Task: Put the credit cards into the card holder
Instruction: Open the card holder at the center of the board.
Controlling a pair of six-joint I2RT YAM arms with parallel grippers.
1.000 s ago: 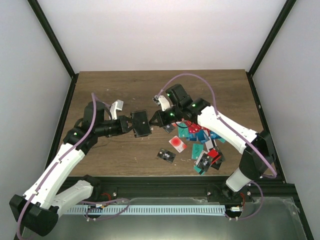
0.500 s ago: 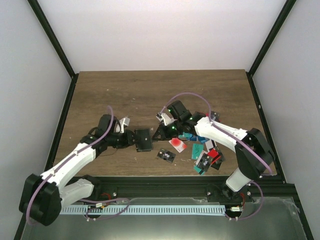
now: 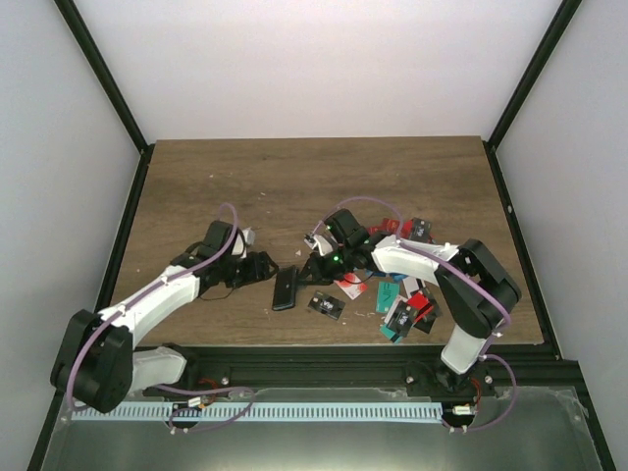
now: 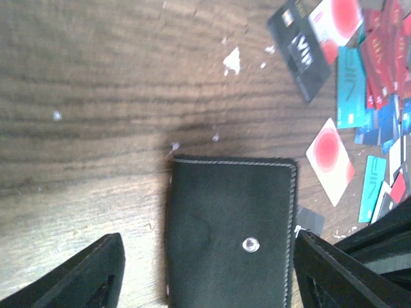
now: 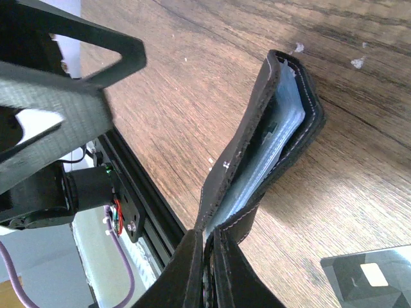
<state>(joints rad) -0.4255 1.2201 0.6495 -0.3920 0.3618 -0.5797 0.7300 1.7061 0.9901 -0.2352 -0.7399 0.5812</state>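
**Card holder (image 4: 228,212) being prised open**

On the wooden table (image 3: 196,177), the left gripper (image 4: 209,239) is beside it, jaws spread, clear of it; the right gripper (image 5: 204,249) is pinching one flap apart. Credit cards (image 4: 352,90) are lying loose ahead of the left gripper.

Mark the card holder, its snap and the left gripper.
card holder (image 4: 218,205), left wrist view, black outer face.
snap (image 4: 250,244), left wrist view, metal stud centre.
left gripper (image 4: 207,235), left wrist view, midway between its open fingertips.
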